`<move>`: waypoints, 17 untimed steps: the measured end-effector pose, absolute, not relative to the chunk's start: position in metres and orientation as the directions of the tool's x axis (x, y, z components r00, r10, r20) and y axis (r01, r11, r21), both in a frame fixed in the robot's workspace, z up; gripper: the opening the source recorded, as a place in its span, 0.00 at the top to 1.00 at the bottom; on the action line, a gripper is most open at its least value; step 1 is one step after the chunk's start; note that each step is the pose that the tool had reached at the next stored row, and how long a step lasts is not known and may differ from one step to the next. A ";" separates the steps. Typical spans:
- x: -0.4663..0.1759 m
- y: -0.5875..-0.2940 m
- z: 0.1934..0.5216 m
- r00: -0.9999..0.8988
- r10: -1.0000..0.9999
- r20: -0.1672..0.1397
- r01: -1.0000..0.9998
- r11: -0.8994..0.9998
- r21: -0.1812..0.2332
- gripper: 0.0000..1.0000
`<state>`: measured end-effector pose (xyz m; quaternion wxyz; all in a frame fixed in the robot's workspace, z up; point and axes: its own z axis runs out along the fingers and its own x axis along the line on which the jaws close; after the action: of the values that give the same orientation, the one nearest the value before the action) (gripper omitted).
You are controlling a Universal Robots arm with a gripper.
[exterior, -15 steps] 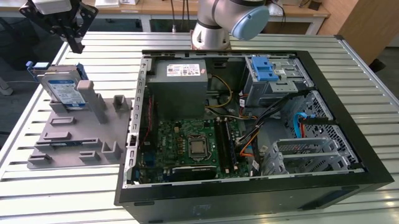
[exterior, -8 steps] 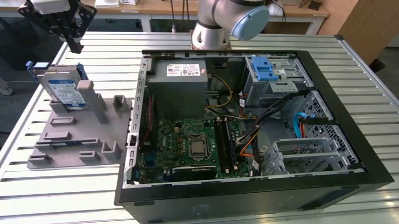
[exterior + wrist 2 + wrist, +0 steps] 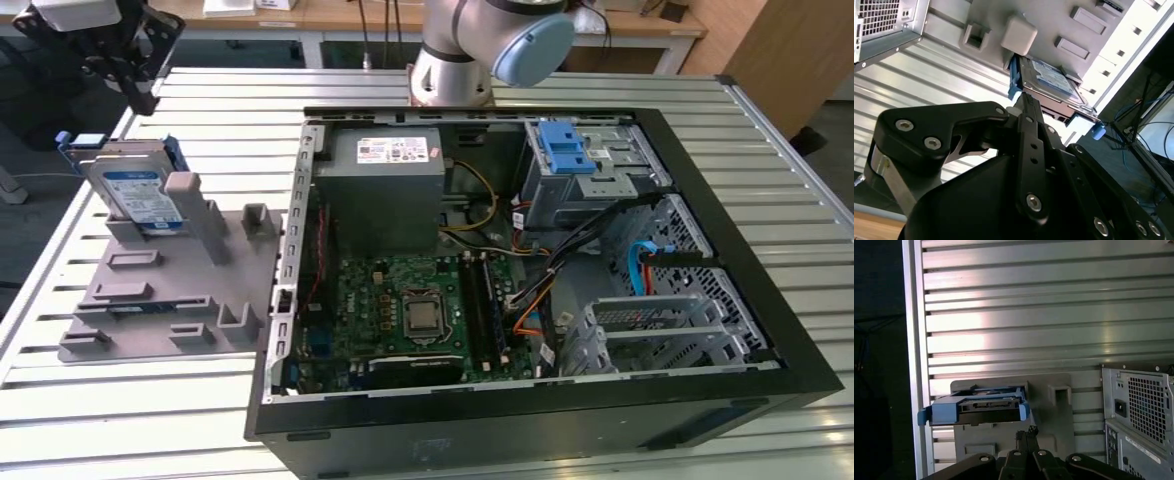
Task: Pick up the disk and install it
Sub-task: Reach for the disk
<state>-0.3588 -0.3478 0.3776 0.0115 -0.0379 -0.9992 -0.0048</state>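
Observation:
The disk (image 3: 138,195) stands on edge in a slot of the grey holder (image 3: 154,295) at the exterior view's left, its blue-and-white label facing the camera and blue rails along its sides. My black gripper (image 3: 138,98) hangs above and a little behind it, apart from it, fingers shut together on nothing. In the second wrist view the disk (image 3: 1051,77) lies just past the gripper (image 3: 1026,100). The first wrist view shows the disk (image 3: 979,407) edge-on in its blue rails, close ahead of the gripper (image 3: 1026,432).
The open computer case (image 3: 747,385) lies on the slatted metal table (image 3: 134,420) to the holder's right. Inside are a grey power-supply box (image 3: 387,190), a motherboard (image 3: 414,315), cables and a metal drive cage with a blue latch (image 3: 577,150). The arm's base (image 3: 461,60) stands behind the case.

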 end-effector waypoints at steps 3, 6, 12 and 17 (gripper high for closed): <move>-0.369 -0.347 0.377 -0.997 0.076 0.023 0.076 0.997 0.009 0.89; -0.382 -0.347 0.376 -0.997 0.076 0.023 0.076 0.997 0.009 0.89; -0.401 -0.345 0.374 -0.997 0.076 0.023 0.076 0.997 0.009 0.89; -0.404 -0.344 0.374 -0.997 0.076 0.023 0.076 0.997 0.009 0.89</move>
<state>-0.4036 -0.3445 0.3742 0.0113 -0.0379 -0.9992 -0.0048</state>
